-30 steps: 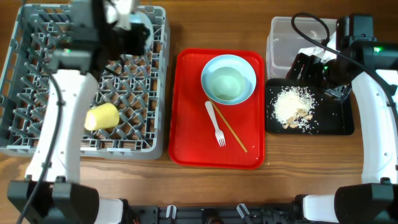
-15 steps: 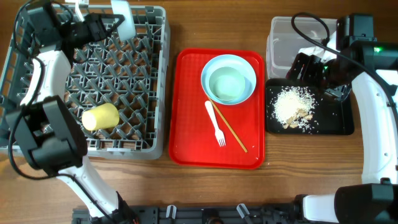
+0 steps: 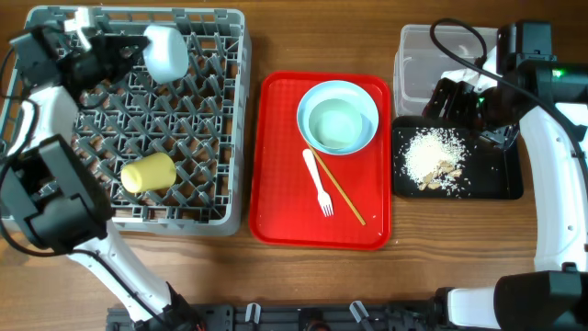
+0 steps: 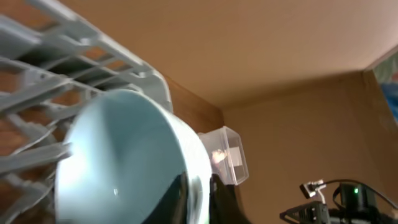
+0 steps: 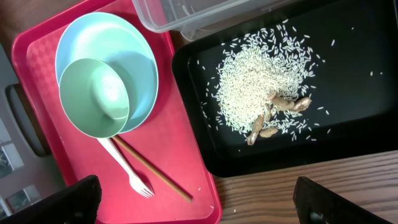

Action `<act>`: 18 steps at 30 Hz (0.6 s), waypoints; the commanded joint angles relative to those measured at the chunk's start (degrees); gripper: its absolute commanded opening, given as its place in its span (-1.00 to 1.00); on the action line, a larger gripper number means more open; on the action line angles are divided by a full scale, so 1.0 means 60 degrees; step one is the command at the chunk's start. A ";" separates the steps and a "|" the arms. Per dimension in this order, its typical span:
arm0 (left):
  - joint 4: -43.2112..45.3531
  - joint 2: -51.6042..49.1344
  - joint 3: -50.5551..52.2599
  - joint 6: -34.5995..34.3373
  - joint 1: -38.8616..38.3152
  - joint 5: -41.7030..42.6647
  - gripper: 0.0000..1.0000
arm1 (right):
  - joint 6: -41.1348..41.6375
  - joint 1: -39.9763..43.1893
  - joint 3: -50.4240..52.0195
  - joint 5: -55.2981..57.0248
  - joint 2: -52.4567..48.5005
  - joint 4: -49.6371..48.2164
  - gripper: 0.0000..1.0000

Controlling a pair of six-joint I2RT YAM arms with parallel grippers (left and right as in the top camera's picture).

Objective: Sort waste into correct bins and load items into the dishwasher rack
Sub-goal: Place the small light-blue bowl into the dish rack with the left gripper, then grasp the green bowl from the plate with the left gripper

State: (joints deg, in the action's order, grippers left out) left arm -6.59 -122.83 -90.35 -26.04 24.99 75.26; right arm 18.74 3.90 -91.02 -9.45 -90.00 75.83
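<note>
Overhead, we saw the left gripper [image 3: 140, 51] grasping a bowl [image 3: 166, 52] above the rack [image 3: 216, 138]; only the right wrist view showed the right gripper [image 5: 199, 202] spread wide.

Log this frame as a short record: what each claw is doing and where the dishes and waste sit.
left claw: shut on pale bowl, at the rack's far side
right claw: open, empty, by the black tray
rack: yellow cup lying on its side
red tray: plate with green bowl on it, fork, chopstick
black tray: rice crumbs
clear tub: contents unclear
</note>
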 commanded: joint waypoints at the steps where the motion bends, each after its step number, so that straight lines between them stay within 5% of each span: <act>1: -0.0200 -0.0160 -0.0069 0.0015 0.0244 0.0127 -0.61 | -0.0124 -0.0015 -0.0193 -0.0149 0.0142 0.0004 0.99; 3: -0.0200 -0.0160 -0.0069 0.0015 0.0291 0.0124 -0.28 | -0.0124 -0.0015 -0.0193 -0.0149 0.0142 0.0015 0.99; 6: -0.0200 -0.0160 -0.0069 0.0011 0.0364 0.0120 1.00 | -0.0124 -0.0015 -0.0193 -0.0149 0.0142 0.0018 0.99; 12: -0.0838 0.0047 -0.0069 -0.0229 0.0878 -0.0929 1.00 | -0.0135 -0.0015 -0.0193 -0.0149 0.0142 0.0062 0.99; 18: -0.2430 0.1486 -0.0069 0.1002 0.0882 -0.2466 1.00 | -0.0124 -0.0011 -0.0193 -0.0146 0.0142 0.0055 1.00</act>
State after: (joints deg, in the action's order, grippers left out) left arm -17.76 -121.36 -90.37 -25.61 31.24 67.11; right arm 18.72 3.90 -91.02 -9.45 -90.00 76.09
